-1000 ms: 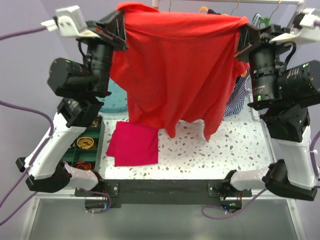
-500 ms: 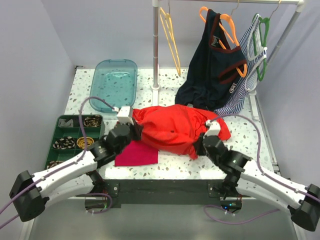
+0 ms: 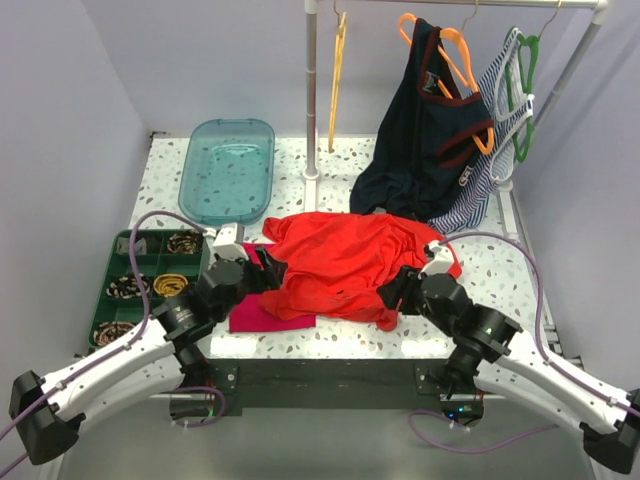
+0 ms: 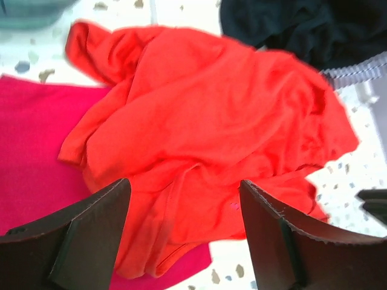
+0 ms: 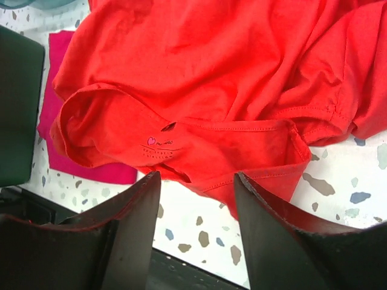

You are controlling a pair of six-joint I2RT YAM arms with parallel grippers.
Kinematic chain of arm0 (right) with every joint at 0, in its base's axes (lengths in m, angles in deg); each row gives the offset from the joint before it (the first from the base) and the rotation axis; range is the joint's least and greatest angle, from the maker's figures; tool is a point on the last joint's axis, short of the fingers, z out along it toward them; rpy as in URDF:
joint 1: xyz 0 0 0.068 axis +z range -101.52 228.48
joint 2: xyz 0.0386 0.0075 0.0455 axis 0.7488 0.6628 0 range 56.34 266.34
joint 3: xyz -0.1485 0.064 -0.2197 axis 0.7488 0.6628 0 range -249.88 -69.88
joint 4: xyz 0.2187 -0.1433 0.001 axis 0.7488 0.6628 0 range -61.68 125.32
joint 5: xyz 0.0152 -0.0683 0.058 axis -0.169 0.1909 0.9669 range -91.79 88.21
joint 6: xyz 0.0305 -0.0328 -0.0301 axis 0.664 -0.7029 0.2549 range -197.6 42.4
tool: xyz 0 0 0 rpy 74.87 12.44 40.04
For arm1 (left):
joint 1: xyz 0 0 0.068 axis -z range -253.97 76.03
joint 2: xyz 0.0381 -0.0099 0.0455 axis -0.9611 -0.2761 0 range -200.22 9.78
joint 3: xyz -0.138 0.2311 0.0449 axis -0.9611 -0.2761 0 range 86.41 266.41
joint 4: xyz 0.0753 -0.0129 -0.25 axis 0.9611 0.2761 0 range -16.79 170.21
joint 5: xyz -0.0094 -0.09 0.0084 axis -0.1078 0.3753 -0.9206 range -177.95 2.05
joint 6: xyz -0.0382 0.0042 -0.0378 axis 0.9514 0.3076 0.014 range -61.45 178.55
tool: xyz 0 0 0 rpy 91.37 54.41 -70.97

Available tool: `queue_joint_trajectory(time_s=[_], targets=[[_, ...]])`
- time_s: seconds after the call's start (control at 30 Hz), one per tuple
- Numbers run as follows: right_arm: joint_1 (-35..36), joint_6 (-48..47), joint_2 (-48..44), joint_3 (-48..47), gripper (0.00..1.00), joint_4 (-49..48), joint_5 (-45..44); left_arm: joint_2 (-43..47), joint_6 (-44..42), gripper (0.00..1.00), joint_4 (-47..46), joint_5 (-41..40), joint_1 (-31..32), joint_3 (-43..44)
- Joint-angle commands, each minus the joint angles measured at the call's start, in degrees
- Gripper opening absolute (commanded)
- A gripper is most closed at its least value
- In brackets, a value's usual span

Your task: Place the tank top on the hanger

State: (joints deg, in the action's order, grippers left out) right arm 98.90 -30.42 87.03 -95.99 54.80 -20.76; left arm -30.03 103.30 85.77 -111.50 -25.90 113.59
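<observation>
1 tank top [image 3: 345, 262] lies crumpled mid-tabletop [image 3: 350, 340], its 8 o'clock edge over 1 magenta cloth [image 3: 262, 312]. 1 pale hanger [image 3: 336, 80] hangs on the rack [image 3: 311, 100] at 12 o'clock, well apart. 2 end effectors, left [image 3: 268, 270] at 9 o'clock and right [image 3: 392, 297] at 4 o'clock of the top, both spread wide, gripping nothing.

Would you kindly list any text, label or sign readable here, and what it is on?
None is legible.
On the tank top: a small printed label with a pink heart, lettering too small to read.
On the navy top: a white print, too blurred to read.
</observation>
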Motion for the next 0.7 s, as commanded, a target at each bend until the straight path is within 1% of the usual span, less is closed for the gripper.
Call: queue_joint_trajectory(time_s=[0.0,0.17,0.2,0.23,0.3,0.33,0.37,0.4,0.43,0.47,0.5,0.53,0.57,0.6,0.63,0.67], targets=[[0.12,0.11,2.17,-2.19,0.57,1.39,-2.57,-0.35,-3.61,0.79,0.1,-3.42,-0.09,7.52],[0.21,-1.74,5.68,-4.82,0.58,-2.31,-2.04,-5.53,-10.46,0.78,-1.22,-3.61,-0.09,19.12],[0.21,-2.09,6.04,-5.44,0.58,-2.22,-2.39,-6.06,-11.43,0.78,-1.31,-4.48,-0.09,21.05],[0.21,-2.61,6.39,-5.88,0.58,-1.96,-2.74,-7.28,-13.7,0.77,-1.48,-5.18,-0.09,25.42],[0.21,-2.88,6.66,-6.76,0.58,-1.78,-3.54,-8.52,-16.7,0.78,-2.62,-7.72,-0.17,29.93],[0.21,-3.06,6.57,-6.85,0.58,-1.7,-3.63,-10.35,-20.98,0.82,-4.97,-8.26,-0.17,34.39],[0.21,-3.14,6.65,-7.02,0.58,-1.69,-3.71,-11.77,-23.11,0.84,-5.96,-8.27,-0.26,36.78],[0.21,-3.32,6.48,-7.11,0.58,-1.69,-3.63,-13.61,-25.13,0.86,-6.31,-8.27,-0.61,42.81],[0.21,-3.41,6.48,-7.2,0.58,-1.52,-3.63,-17.8,-28.72,0.88,-6.23,-8.09,-0.87,46.0],[0.21,-3.5,6.39,-7.38,0.58,-1.43,-3.37,-20.02,-30.15,0.89,-6.14,-7.13,-1.4,48.99],[0.3,-3.41,6.3,-7.47,0.58,-1.43,-3.45,-22.13,-31.55,0.89,-5.88,-5.3,-3.58,54.59],[0.21,-3.5,6.13,-7.55,0.58,-1.0,-3.36,-26.24,-33.48,0.91,-5.62,-2.41,-5.43,57.34],[0.21,-3.58,5.87,-7.73,0.58,-0.82,-3.36,-28.37,-33.5,0.92,-4.57,4.5,-10.32,60.24],[0.21,-3.58,5.78,-7.82,0.58,-0.55,-3.28,-30.74,-33.5,0.92,-3.34,8.48,-12.46,66.71],[0.21,-3.5,5.17,-7.9,0.58,-0.29,-3.28,-35.81,-34.81,0.93,-0.37,12.96,-14.22,70.26],[0.21,-3.5,4.9,-7.99,0.58,-0.11,-3.19,-38.38,-35.78,0.93,1.31,17.62,-15.8,73.86]])
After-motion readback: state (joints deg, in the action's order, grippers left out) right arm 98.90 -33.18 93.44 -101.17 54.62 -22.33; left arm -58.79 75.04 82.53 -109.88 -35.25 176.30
